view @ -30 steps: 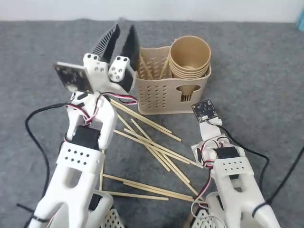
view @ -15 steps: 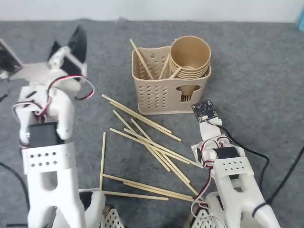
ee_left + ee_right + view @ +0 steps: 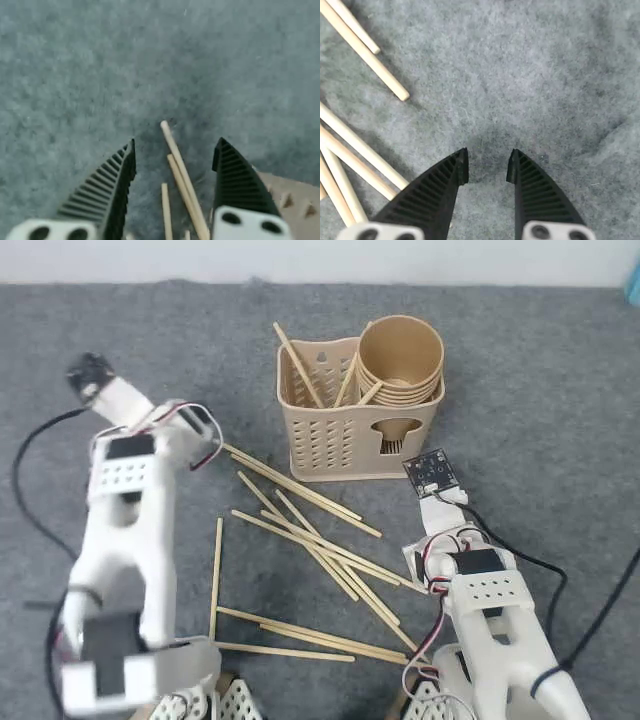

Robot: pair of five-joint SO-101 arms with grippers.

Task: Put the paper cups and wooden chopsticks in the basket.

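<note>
Most of what remains lies on the grey mat (image 3: 540,390), in front of the perforated basket (image 3: 345,445), which already holds the stacked paper cups (image 3: 400,355) and a few sticks. Loose wooden chopsticks (image 3: 310,530) fan out diagonally from beside the left arm toward the right arm's base. The left gripper (image 3: 176,145) is nearer. Its jaws stand wide apart and empty, with the chopstick ends (image 3: 167,132) between them. The sticks' long axes run roughly along the fingers rather than across, though how high the jaws hang above them is hard to judge. The right gripper (image 3: 488,152) has its jaws narrowly parted over bare mat, with sticks off to one side.
</note>
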